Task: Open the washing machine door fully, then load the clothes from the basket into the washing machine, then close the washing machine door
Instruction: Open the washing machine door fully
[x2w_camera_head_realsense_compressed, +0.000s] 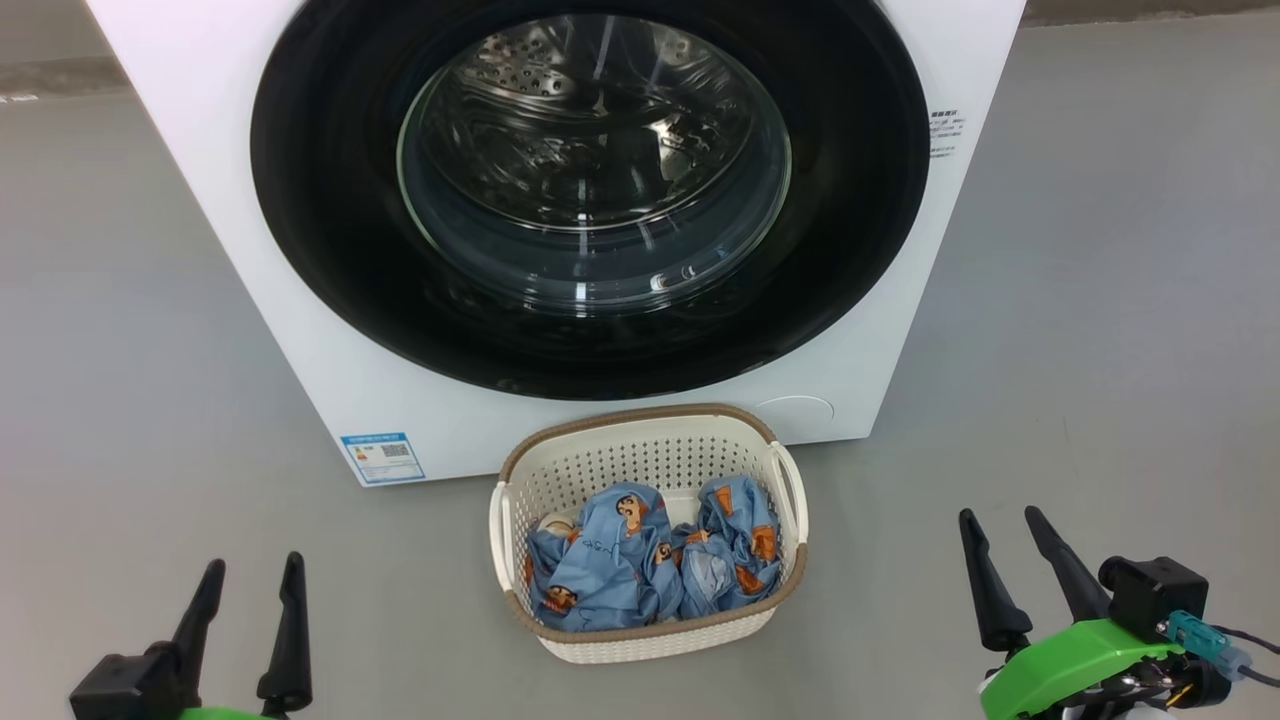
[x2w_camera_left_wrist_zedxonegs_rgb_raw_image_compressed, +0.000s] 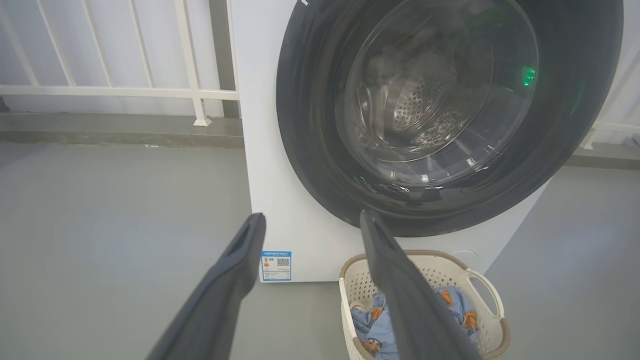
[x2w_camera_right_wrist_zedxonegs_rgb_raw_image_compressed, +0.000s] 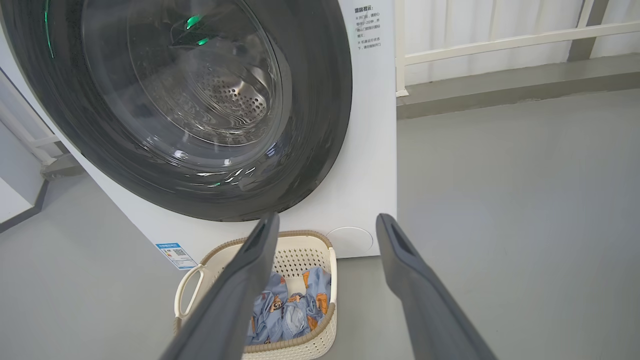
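Note:
The white washing machine (x2w_camera_head_realsense_compressed: 300, 330) stands ahead with its round glossy black door (x2w_camera_head_realsense_compressed: 330, 250) shut, the steel drum showing through the glass bowl. On the floor in front sits the cream basket (x2w_camera_head_realsense_compressed: 520, 500) holding two crumpled blue printed clothes (x2w_camera_head_realsense_compressed: 610, 565). My left gripper (x2w_camera_head_realsense_compressed: 250, 572) is open at the lower left, well left of the basket. My right gripper (x2w_camera_head_realsense_compressed: 1000, 520) is open at the lower right, clear of the basket. From the wrist views I see the door (x2w_camera_left_wrist_zedxonegs_rgb_raw_image_compressed: 310, 150) (x2w_camera_right_wrist_zedxonegs_rgb_raw_image_compressed: 320, 125), the basket (x2w_camera_left_wrist_zedxonegs_rgb_raw_image_compressed: 480, 280) (x2w_camera_right_wrist_zedxonegs_rgb_raw_image_compressed: 300, 250), and each open gripper (x2w_camera_left_wrist_zedxonegs_rgb_raw_image_compressed: 312, 220) (x2w_camera_right_wrist_zedxonegs_rgb_raw_image_compressed: 327, 222) with nothing between its fingers.
Grey floor (x2w_camera_head_realsense_compressed: 130, 480) spreads on both sides of the machine. A white railing (x2w_camera_left_wrist_zedxonegs_rgb_raw_image_compressed: 115, 91) on a low grey kerb runs behind it (x2w_camera_right_wrist_zedxonegs_rgb_raw_image_compressed: 500, 45). A blue label sticker (x2w_camera_head_realsense_compressed: 382, 456) marks the machine's lower left front.

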